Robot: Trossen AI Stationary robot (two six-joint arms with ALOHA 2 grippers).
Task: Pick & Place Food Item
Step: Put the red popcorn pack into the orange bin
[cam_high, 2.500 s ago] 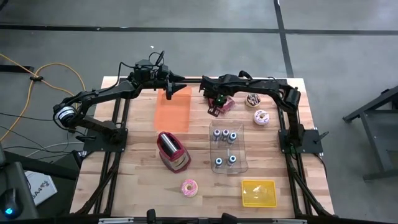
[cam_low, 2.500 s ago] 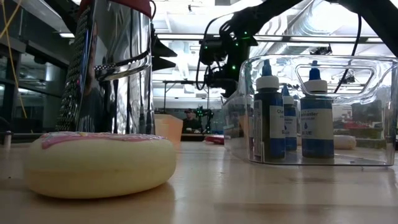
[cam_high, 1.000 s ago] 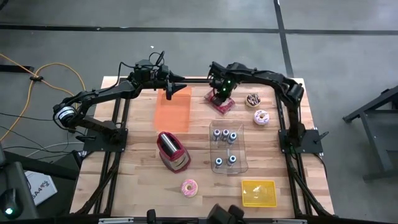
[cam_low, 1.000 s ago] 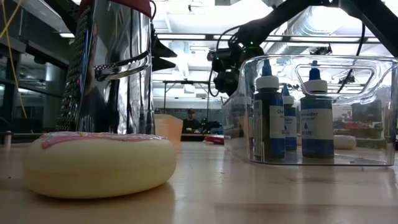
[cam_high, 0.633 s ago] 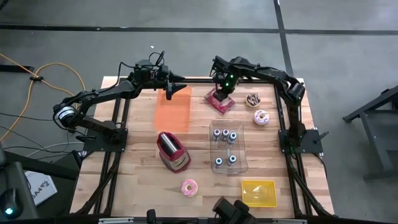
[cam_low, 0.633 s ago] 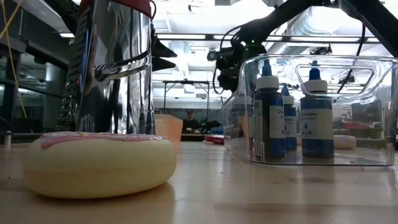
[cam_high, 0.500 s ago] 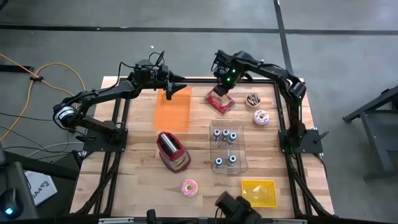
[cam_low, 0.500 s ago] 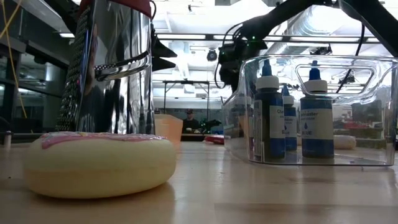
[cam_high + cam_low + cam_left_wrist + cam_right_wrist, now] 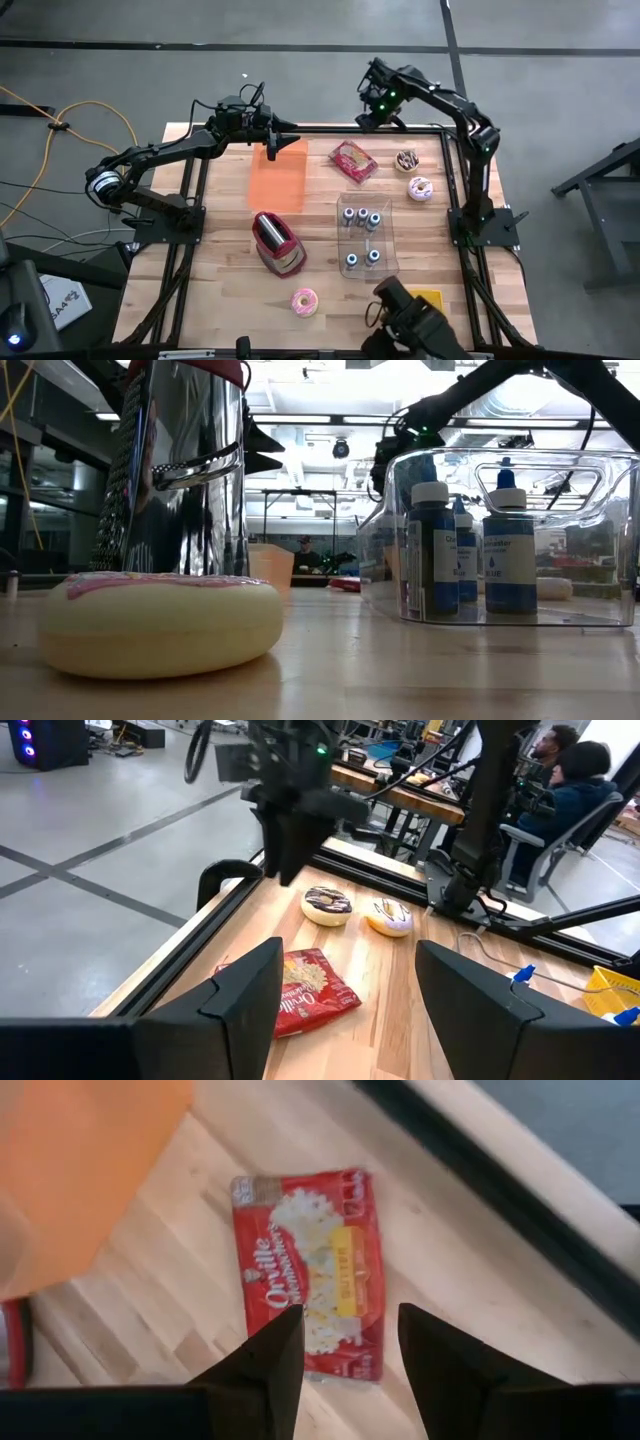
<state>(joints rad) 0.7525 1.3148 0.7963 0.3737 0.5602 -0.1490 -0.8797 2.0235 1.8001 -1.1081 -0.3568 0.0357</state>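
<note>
Orange board (image 9: 278, 175) lies flat on the bench (image 9: 220, 290), just below the left gripper (image 9: 292, 134). The red grater (image 9: 278, 243) sits farther out past it. A clear bin (image 9: 366, 238) of blue-capped bottles (image 9: 361, 218) is well away from the right gripper (image 9: 367, 118). There's a cable (image 9: 57, 125) on the floor and a person (image 9: 570, 780) seated in the background.

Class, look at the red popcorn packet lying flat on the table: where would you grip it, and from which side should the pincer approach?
Probably from straight above, pinching across the narrow width of the popcorn packet near its middle. It lies flat on the wood with no raised edge, so a sideways approach finds nothing to catch. The right pincer hangs open above it.
</note>
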